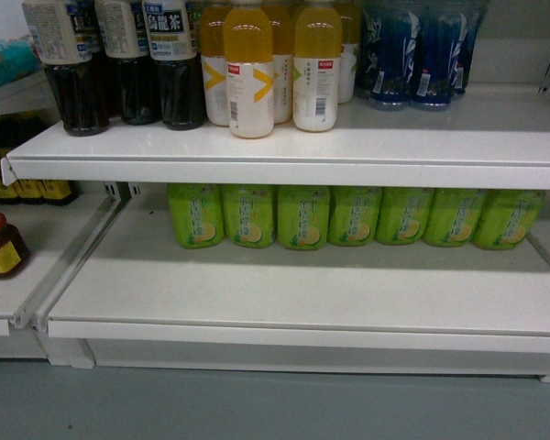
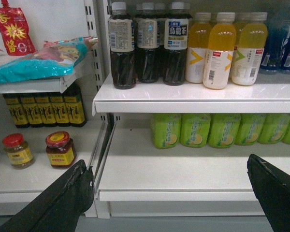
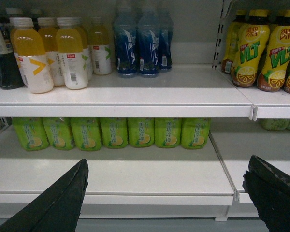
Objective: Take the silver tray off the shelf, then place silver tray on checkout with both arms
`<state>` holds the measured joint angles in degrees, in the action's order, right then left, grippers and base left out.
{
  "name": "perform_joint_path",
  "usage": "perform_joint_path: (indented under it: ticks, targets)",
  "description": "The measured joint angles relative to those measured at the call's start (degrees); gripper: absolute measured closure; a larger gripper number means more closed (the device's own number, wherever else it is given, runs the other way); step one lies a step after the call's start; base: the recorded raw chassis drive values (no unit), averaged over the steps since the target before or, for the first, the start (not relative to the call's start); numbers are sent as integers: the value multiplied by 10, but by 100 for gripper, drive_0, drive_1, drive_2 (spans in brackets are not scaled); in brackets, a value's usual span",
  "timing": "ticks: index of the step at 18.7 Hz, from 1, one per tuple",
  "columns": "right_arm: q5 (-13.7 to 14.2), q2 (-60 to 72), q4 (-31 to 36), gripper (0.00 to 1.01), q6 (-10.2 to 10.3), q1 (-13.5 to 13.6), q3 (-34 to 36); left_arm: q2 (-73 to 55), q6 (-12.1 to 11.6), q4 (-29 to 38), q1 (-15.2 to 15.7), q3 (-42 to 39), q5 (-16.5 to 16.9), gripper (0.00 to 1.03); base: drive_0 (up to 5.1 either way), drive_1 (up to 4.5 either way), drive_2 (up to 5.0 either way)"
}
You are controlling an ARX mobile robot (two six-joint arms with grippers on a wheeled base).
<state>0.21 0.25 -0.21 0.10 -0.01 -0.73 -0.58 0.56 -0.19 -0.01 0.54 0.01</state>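
1. Looking forward in the head view, the lower shelf (image 1: 284,293) runs across the frame with a thick white front lip. Seven green bottles (image 1: 302,216) stand in a row at its back, and its front part is bare white board. The upper shelf (image 1: 284,151) carries three dark tea bottles (image 1: 128,64), a cluster of orange bottles (image 1: 249,73) and some blue bottles (image 1: 412,55). One red-lidded jar (image 1: 0,246) sits on the neighbouring shelf at left. Neither claw shows here, and where the silver tray lies cannot be told.

2. In the left wrist view the left claw (image 2: 169,166) is spread wide, its two black fingers (image 2: 67,193) at the bottom corners with nothing between them. It sits in front of the lower shelf's lip, apart from it. Three dark tea bottles stand in front on the upper shelf, beside three orange ones. Left of the shelf are two jars (image 2: 60,149) and five dark sauce bottles (image 2: 46,110).

3. In the right wrist view the right claw (image 3: 167,164) is likewise spread wide and holds nothing, facing the same bare lower shelf. Seven green bottles line its back, and three blue bottles stand above.
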Motion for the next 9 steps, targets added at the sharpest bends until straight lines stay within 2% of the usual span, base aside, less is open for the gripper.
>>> perform_joint_path:
  ticks: [9]
  targets:
    - [0,0,0,3,0,0,0,0,0,0,0,0,0,5,0,0,0]
